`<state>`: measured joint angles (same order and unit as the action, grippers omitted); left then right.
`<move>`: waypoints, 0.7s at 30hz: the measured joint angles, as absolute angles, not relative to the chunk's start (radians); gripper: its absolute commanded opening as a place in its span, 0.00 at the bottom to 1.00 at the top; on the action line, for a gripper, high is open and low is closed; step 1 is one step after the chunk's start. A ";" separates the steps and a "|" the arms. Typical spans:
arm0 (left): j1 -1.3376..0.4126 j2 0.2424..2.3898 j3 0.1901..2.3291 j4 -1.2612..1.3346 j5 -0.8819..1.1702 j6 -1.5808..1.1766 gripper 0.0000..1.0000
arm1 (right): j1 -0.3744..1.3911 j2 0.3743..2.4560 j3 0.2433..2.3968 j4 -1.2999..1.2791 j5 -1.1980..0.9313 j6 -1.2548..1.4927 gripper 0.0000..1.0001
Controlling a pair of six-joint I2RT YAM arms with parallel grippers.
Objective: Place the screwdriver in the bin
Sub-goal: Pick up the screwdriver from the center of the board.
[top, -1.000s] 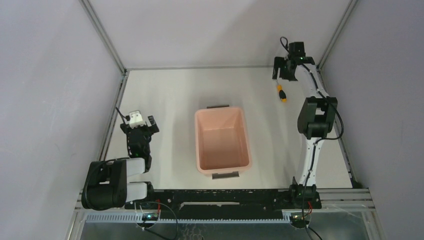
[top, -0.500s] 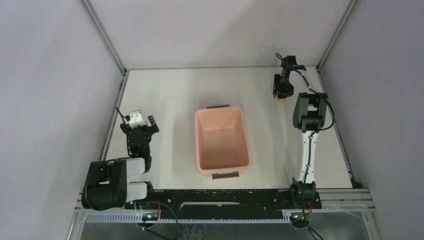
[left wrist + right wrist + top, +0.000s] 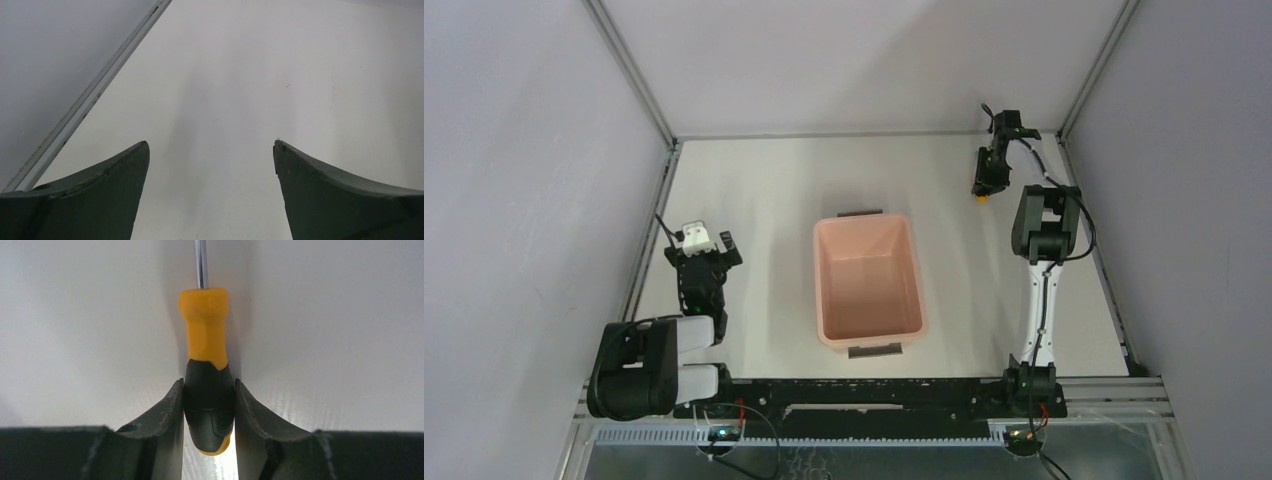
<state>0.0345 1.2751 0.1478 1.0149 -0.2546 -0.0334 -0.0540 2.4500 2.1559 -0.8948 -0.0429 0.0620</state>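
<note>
Screwdriver behind, right of bin

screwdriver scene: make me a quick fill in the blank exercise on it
1. The right gripper has its jaws shut on the ____ part of the screwdriver handle.
2. The left gripper has its jaws ____.
3. The bin is ____ inside.
Missing words: black; open; empty
</note>
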 measured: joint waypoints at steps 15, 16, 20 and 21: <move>0.035 1.275 0.148 1.015 -0.255 -0.033 0.98 | -0.118 2.119 2.072 -0.858 -0.538 0.267 0.06; 0.035 1.275 0.148 1.015 -0.255 -0.033 0.98 | -0.121 2.084 2.056 -0.853 -0.564 0.287 0.07; 0.035 1.275 0.148 1.015 -0.255 -0.033 0.98 | -0.124 1.962 2.005 -0.847 -0.622 0.358 0.07; 0.035 1.275 0.148 1.015 -0.255 -0.034 0.98 | -0.124 1.927 1.990 -0.848 -0.632 0.376 0.08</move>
